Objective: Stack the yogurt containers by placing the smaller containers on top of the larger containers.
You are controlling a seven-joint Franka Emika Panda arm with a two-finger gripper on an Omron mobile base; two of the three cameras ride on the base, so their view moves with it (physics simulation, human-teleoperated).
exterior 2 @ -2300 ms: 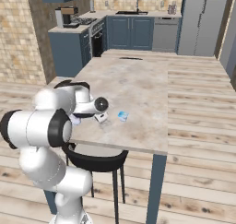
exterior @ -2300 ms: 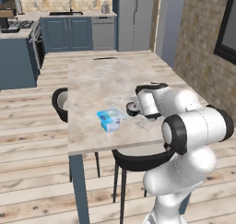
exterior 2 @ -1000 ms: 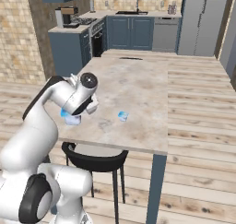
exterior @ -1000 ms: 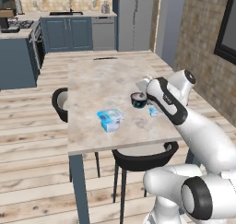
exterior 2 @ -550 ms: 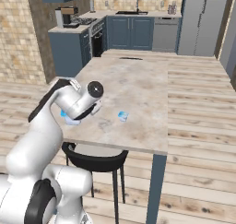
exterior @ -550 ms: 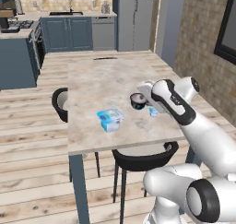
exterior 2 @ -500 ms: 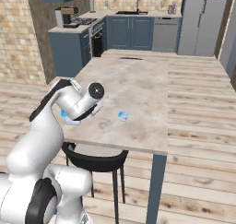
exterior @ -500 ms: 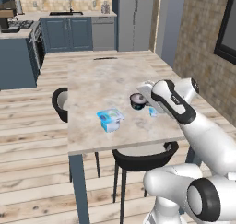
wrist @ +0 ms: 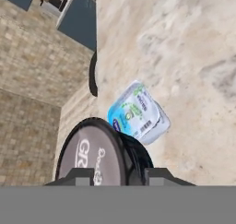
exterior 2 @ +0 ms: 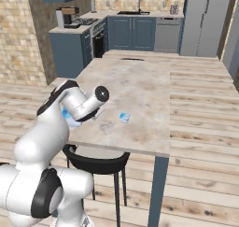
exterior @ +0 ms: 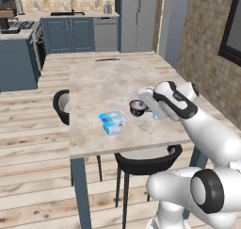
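The long beige marble-patterned table (exterior: 103, 82) stands on a pale wood-plank floor, with a black round-backed chair (exterior: 146, 159) tucked under its near edge. The white Franka arm (exterior: 207, 134) reaches from the base up and forward over the near right part of the table, its wrist bent so that the hand points sideways toward the table's middle; in the right base view the same arm (exterior 2: 77, 104) arches over the near left corner. The flat light-blue rectangular tub with a white-and-blue printed top (exterior: 112, 121) lies on the tabletop near the front edge, left of the hand and apart from it; in the hand view it (wrist: 138, 112) sits just beyond the cup. The small round black cup with a pale grey lid (exterior: 138, 107) is at the two-finger gripper (exterior: 147, 104), roughly upright and raised off the table; the fingertips (wrist: 80, 174) flank it (wrist: 99, 156) closely, evidently gripping it. The tiny light-blue cup (exterior 2: 124, 117) stands alone on the table, well apart from the tub.
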